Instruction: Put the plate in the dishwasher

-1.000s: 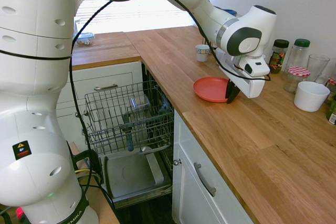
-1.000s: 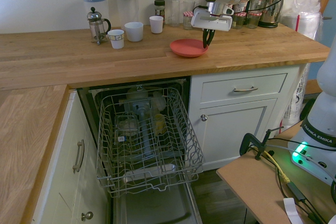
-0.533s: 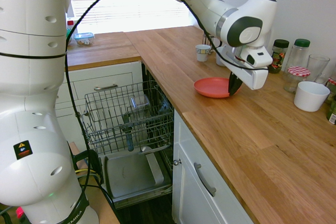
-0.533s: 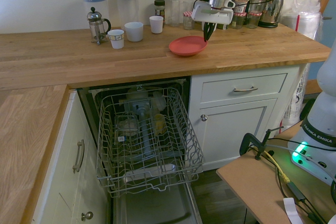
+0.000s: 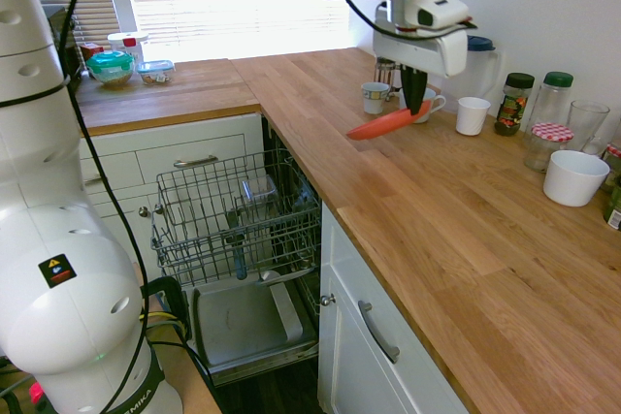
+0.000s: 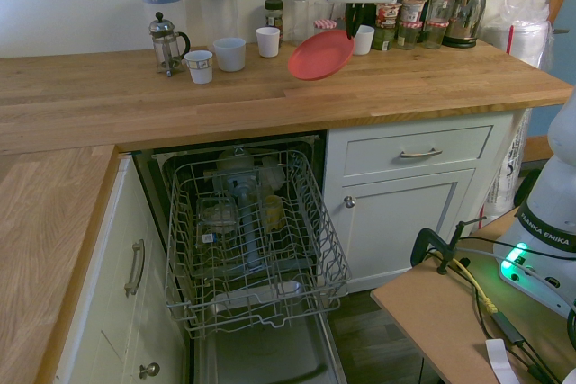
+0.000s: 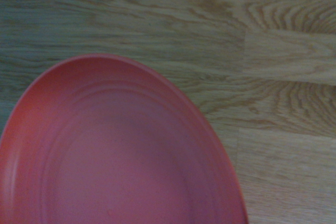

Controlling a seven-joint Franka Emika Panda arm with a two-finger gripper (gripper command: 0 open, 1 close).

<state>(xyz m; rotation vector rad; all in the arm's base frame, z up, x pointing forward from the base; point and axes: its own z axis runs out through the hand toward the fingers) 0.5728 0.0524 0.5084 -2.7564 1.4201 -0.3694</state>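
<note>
So you had the plate [image 5: 388,124] pinched by its rim, the fingers [image 5: 414,90] clenched on the edge nearest the arm's wrist. It hung tilted over the tabletop [image 5: 408,230], right of the upper middle in the first exterior view, with the gripped side up and the far side dipping down. In the second exterior view your plate sat in the upper middle of the frame, its round face turned toward that camera. Your wrist view was mostly plate, filling the lower left, with wood grain around it.

The dishwasher [image 6: 247,231] stood open below the tabletop, rack [image 6: 256,249] pulled out, lower middle of the second exterior view. You could see a yellowish thing [image 6: 274,212] in there too, but I can't tell what it was.

Behind your plate, the first exterior view had a patterned cup [image 5: 375,98] and a white mug [image 5: 473,115], then a dark-lidded jar [image 5: 514,104] and a white bowl [image 5: 576,177] along the right side. Over in the second exterior view, you had a French press [image 6: 167,45] at upper left, near that patterned cup, and a steel kettle [image 6: 466,13] at upper right. Two containers with blue lids stood at the back wall, upper left, behind the cups.
</note>
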